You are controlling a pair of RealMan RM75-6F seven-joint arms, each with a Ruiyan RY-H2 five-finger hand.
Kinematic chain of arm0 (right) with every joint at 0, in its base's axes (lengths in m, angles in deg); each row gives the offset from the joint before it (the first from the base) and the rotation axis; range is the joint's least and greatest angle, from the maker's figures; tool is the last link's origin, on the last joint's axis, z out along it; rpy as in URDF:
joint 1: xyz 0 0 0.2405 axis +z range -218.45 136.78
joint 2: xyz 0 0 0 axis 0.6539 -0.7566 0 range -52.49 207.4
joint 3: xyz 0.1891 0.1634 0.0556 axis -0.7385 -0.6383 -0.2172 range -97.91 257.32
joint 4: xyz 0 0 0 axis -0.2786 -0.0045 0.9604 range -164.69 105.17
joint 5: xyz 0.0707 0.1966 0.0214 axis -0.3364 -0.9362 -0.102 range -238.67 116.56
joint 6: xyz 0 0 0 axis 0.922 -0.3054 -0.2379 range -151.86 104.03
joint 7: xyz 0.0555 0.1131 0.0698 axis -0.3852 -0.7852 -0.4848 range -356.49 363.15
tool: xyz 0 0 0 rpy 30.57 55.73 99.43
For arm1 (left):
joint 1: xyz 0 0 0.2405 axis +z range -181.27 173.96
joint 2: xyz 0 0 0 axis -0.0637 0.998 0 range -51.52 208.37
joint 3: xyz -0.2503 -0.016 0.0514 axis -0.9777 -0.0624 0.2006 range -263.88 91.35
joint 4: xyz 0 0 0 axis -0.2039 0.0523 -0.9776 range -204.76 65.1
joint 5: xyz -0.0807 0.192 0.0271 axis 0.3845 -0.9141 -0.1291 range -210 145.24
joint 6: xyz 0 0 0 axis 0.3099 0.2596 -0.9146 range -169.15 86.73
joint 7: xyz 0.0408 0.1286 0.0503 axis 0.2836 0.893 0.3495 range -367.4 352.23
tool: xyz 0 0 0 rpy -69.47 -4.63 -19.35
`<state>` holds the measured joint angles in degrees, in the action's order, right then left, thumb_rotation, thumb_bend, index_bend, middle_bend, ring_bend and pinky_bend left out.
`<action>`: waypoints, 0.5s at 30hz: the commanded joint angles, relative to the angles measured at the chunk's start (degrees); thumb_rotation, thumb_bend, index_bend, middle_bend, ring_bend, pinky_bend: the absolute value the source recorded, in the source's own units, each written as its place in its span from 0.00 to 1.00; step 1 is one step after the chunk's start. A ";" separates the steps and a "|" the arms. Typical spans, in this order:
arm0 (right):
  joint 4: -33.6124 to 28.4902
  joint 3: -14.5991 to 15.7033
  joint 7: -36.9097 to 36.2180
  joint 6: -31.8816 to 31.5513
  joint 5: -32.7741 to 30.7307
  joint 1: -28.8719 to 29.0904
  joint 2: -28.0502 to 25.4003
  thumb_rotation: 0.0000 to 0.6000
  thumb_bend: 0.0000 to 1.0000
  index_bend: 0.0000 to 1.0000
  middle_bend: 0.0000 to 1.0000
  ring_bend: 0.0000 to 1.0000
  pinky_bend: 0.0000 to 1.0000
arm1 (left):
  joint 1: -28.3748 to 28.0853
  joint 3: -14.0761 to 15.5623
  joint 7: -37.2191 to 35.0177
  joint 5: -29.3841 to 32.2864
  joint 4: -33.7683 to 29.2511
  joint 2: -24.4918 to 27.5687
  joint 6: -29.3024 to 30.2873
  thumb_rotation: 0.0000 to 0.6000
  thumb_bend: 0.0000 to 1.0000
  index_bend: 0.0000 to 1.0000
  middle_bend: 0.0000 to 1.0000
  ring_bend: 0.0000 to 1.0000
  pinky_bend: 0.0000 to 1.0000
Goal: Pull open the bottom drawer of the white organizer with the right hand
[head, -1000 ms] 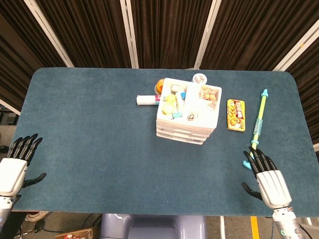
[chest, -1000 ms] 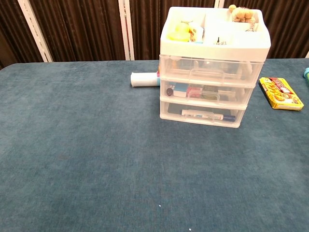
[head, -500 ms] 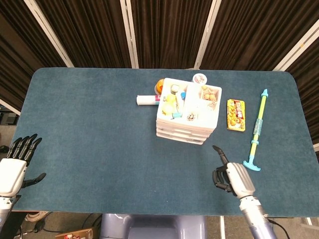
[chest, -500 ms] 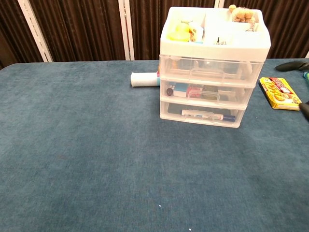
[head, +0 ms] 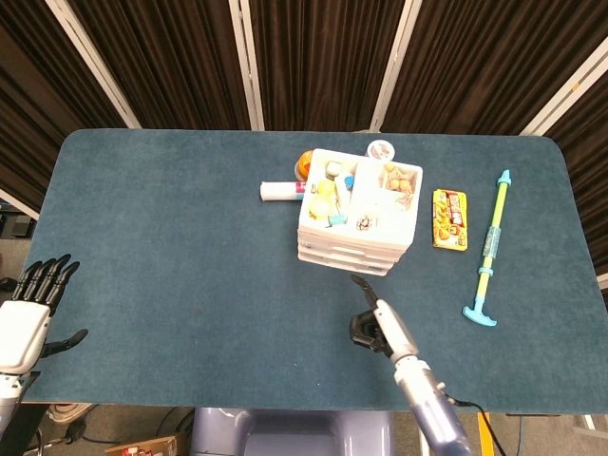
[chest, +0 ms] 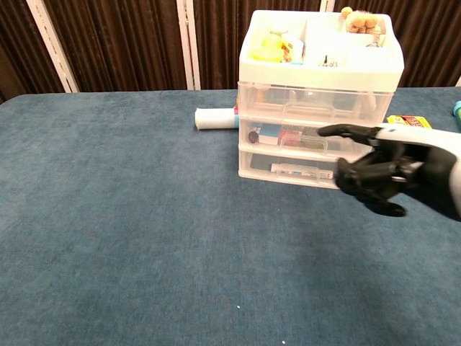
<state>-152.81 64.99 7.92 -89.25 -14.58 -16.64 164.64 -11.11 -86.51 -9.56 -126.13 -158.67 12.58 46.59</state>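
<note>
Chest view shows my right hand (chest: 378, 176) just in front of the white organizer (chest: 317, 101), holding nothing, one finger stretched toward it and the rest curled under; I've shaped it that way so I can hook a handle. The bottom drawer (chest: 299, 171) is shut, flush with the two above, and its handle sits low near the cloth, so I judge I need to drop a little before hooking. My left hand (head: 27, 318) hangs empty, fingers spread, off the table's (head: 171, 237) near-left corner, well clear
</note>
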 commanded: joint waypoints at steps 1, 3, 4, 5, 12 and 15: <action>1.62 -1.97 0.91 -0.85 -2.92 2.45 3.33 1.00 0.74 0.00 0.87 0.87 0.93 | 0.00 0.00 -0.11 0.02 0.04 -0.01 -0.01 1.00 0.04 0.00 0.00 0.00 0.03; 2.46 -2.89 1.32 -1.34 -4.10 3.53 4.95 1.00 0.74 0.00 0.87 0.87 0.93 | -0.01 -0.04 -0.27 0.15 0.00 0.01 -0.05 1.00 0.04 0.00 0.00 0.00 0.03; 2.82 -3.26 1.50 -1.53 -4.43 3.94 5.51 1.00 0.74 0.00 0.87 0.87 0.93 | -0.01 -0.05 -0.32 0.19 0.00 0.02 -0.08 1.00 0.04 0.00 0.00 0.00 0.03; 3.32 -3.69 1.80 -1.89 -4.95 4.45 6.23 1.00 0.74 0.00 0.87 0.87 0.93 | -0.02 -0.06 -0.41 0.24 -0.03 0.04 -0.10 1.00 0.04 0.00 0.00 0.00 0.03; 6.61 -7.35 1.75 -3.45 -8.95 6.94 9.62 1.00 0.74 0.00 0.87 0.87 0.93 | -0.11 -0.08 -1.24 0.54 -0.23 0.29 -0.43 1.00 0.04 0.00 0.00 0.00 0.03; 7.75 -8.58 1.36 -4.00 -9.92 7.30 10.03 1.00 0.74 0.00 0.87 0.87 0.93 | -0.14 -0.04 -1.46 0.51 -0.29 0.38 -0.50 1.00 0.04 0.00 0.00 0.00 0.03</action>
<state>-145.56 56.86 9.50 -92.92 -24.12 -9.60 174.38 -11.24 -86.55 -11.02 -125.61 -158.95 12.95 46.10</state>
